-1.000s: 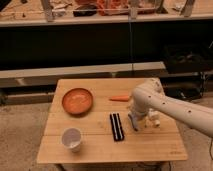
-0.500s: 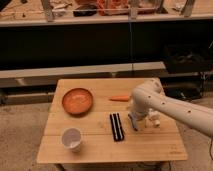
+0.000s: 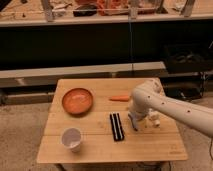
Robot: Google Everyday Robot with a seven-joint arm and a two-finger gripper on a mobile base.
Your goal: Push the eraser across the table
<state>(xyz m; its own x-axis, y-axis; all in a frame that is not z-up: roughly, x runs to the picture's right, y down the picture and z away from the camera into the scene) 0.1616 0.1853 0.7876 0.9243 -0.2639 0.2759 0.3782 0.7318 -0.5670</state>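
Four other things shared the counter [image 3: 100, 152] with the eraser [image 3: 116, 126] when I checked my feed. An orange bowl [image 3: 77, 101] sat on the far left part of the top. A white cup [image 3: 71, 139] stood upright near the front left corner. A carrot [image 3: 120, 98] lay crosswise toward the far edge, behind the eraser and apart from it. A small white bottle [image 3: 154, 120] stood on the right side, just behind the arm's [image 3: 170, 107] lower end.

The eraser itself lay in the near middle of the planked top, its long sides running front to back, with the thin pale stripe showing down its length. The cup stood to its left, well apart, and the bowl sat further back on that same side.

My pincer [image 3: 134, 123] was above the counter just beside the eraser's right long edge, between the eraser and the bottle. It was not touching the block, but I could not tell whether it was spread or closed. The white arm reached in from the right, bent at a rounded joint close to the carrot's right tip.

Behind the counter ran a long pale shelf [image 3: 75, 70] with a dark gap above it, a black bin [image 3: 187, 57] at its right end, and orange clutter on the top ledge.
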